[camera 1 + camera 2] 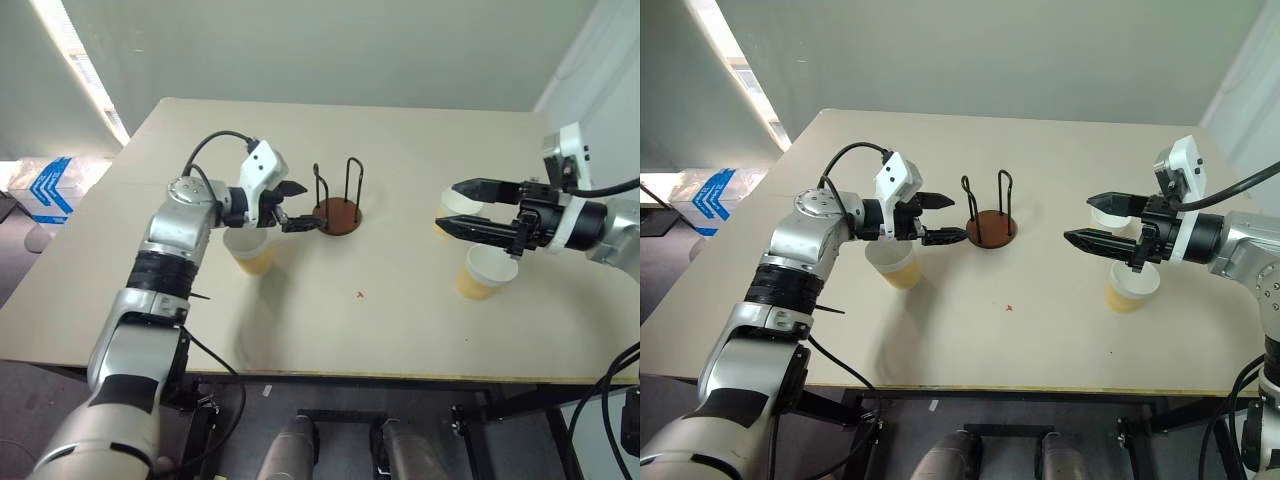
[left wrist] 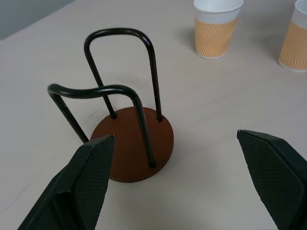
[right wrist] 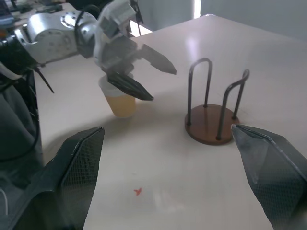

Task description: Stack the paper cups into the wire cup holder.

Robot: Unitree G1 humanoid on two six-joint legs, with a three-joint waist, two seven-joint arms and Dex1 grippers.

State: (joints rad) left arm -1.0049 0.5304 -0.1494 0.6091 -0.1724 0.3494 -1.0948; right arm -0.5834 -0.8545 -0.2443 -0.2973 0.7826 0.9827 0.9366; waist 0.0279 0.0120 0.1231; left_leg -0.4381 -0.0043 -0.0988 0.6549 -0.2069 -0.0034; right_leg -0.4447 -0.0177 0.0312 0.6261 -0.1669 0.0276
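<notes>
**Both end effectors spread and empty, wire holder bare between them**

The counter [image 1: 400,330] is a pale beige surface that carries everything in the scene.

The left end effector [image 1: 296,207] hangs above the counter, pointing toward the robot's right at the wire cup holder [image 1: 338,203]. Its two black fingers are spread wide with nothing between them, and their tips sit just short of the holder's wire loops without touching them. From the left wrist view the holder stands just ahead of the fingers, nearer to one finger than the other.

The right end effector [image 1: 454,208] hovers over the robot's right side of the counter, pointing toward the left. Its fingers are likewise spread wide and grip nothing. It is well apart from the holder.

The wire cup holder stands upright near the middle of the counter, between the two arms: a round reddish-brown disc with two thin black wire loops rising from it. No cup sits in it.

Three paper cups stand upright on the counter, mouths up. One cup [image 1: 251,252] stands below the left wrist, near the holder on its left. A second cup [image 1: 482,274] stands on the right side, below the right end effector. A third cup [image 1: 1108,216] stands just behind it, partly hidden by the right fingers.

A small red mark [image 1: 360,294] lies on the counter in front of the holder.
</notes>
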